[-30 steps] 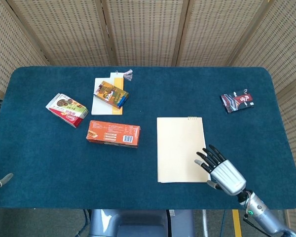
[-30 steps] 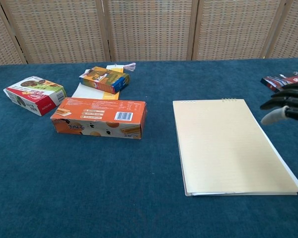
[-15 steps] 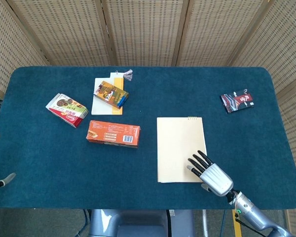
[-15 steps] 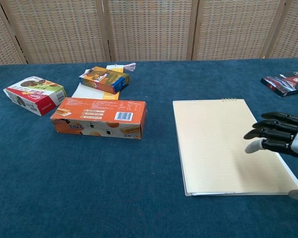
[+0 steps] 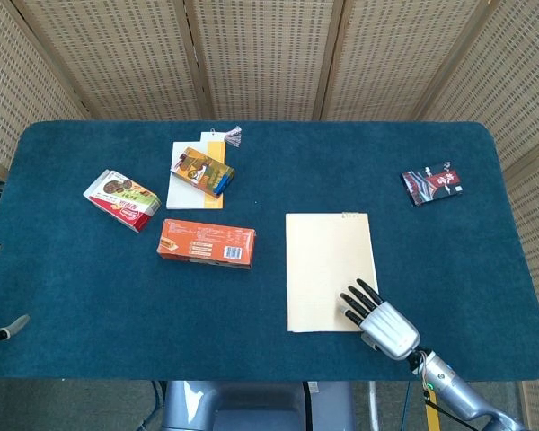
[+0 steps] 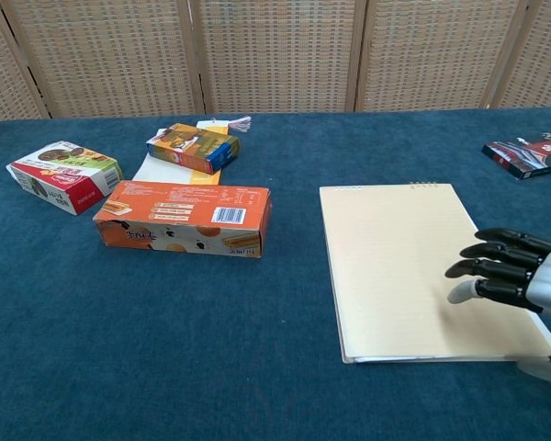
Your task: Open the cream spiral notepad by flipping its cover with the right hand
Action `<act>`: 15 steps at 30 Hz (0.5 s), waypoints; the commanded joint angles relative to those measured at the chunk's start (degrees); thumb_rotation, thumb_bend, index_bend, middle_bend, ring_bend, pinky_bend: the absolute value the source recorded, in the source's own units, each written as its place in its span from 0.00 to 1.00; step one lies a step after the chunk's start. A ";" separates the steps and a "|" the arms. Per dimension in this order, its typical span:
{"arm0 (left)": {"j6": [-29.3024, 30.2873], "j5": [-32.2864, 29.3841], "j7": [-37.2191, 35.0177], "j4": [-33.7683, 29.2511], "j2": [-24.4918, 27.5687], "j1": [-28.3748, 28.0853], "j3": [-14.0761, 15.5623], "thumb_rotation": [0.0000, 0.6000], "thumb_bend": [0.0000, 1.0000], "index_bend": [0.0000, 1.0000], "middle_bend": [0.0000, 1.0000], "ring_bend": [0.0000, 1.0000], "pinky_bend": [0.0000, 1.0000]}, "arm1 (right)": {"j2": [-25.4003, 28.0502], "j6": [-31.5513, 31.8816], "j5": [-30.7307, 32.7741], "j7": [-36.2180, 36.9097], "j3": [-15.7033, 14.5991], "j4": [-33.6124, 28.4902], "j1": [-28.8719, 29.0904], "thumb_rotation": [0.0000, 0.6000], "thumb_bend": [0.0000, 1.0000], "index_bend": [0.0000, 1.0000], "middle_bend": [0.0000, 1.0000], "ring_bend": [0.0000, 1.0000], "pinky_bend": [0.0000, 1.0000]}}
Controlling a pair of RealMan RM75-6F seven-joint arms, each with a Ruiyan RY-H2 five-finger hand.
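Observation:
The cream spiral notepad [image 5: 329,268] [image 6: 416,265] lies flat and closed on the blue table, its spiral binding at the far edge. My right hand [image 5: 378,321] [image 6: 517,274] hovers over the notepad's near right corner with fingers stretched out and apart, holding nothing. Whether the fingertips touch the cover cannot be told. Of my left hand only two grey fingertips [image 5: 2,330] show at the left edge of the head view, holding nothing.
An orange box [image 5: 206,243] [image 6: 185,219] lies left of the notepad. Farther left is a red-and-white box [image 5: 121,199] [image 6: 63,175]. A colourful small box [image 5: 202,171] [image 6: 193,147] rests on a white-and-yellow booklet [image 5: 185,192]. A dark packet [image 5: 431,184] [image 6: 525,153] lies far right.
My right hand has slid leftward and toward the near edge, from beside the notepad's right edge to over its near right corner. Nothing else moved.

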 commanded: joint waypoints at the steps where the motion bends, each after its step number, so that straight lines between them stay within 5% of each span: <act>1: -0.05 0.03 0.02 -0.04 0.02 -0.01 0.04 1.00 0.00 0.00 0.00 0.00 0.00 | -0.35 0.12 0.22 0.11 -0.19 0.37 0.13 1.00 0.31 0.23 0.17 0.11 0.04; 15: -0.30 0.21 -0.26 -0.03 0.16 -0.10 0.19 1.00 0.00 0.00 0.00 0.00 0.00 | -1.41 -0.37 1.83 -0.62 -0.78 1.57 0.62 1.00 0.36 0.23 0.17 0.11 0.04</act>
